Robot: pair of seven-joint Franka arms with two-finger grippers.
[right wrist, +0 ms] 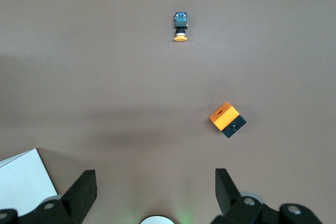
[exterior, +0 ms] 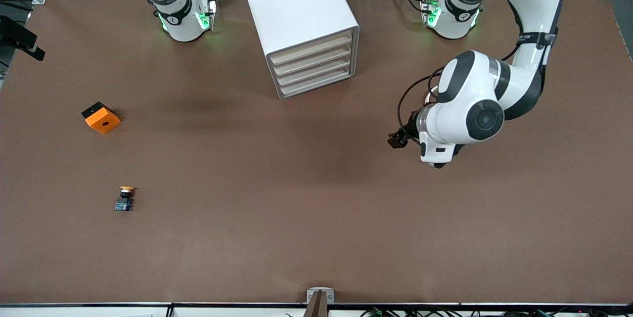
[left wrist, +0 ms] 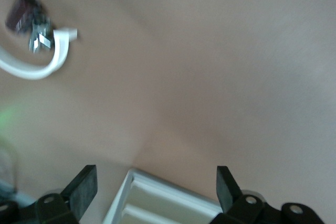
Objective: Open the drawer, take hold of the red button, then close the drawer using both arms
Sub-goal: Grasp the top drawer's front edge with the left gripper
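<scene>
Toward the middle of the table (exterior: 316, 218), close to the arms' bases, stands the white cabinet (exterior: 296, 5) with its four drawers (exterior: 312, 62) all pushed in, their cream fronts turned slightly toward the left arm's end. The left gripper (left wrist: 156, 190) hangs over bare brown surface beside that cabinet; its wrist view shows the black fingers (left wrist: 83, 186) spread wide with nothing between them and a corner of the cabinet below. The right gripper (right wrist: 156, 191) is at the left edge of the front view, and its own camera shows its fingers equally wide and empty, looking down on the orange cube (right wrist: 227, 119) and the orange-yellow capped button (right wrist: 180, 27). Both lie well apart toward the right arm's end, the cube farther from the front camera. Something blurred and dark red shows by a white arc at the upper left of the left wrist view; it may be a red-capped button, though I cannot tell. Wide open tabletop lies along the near edge.
</scene>
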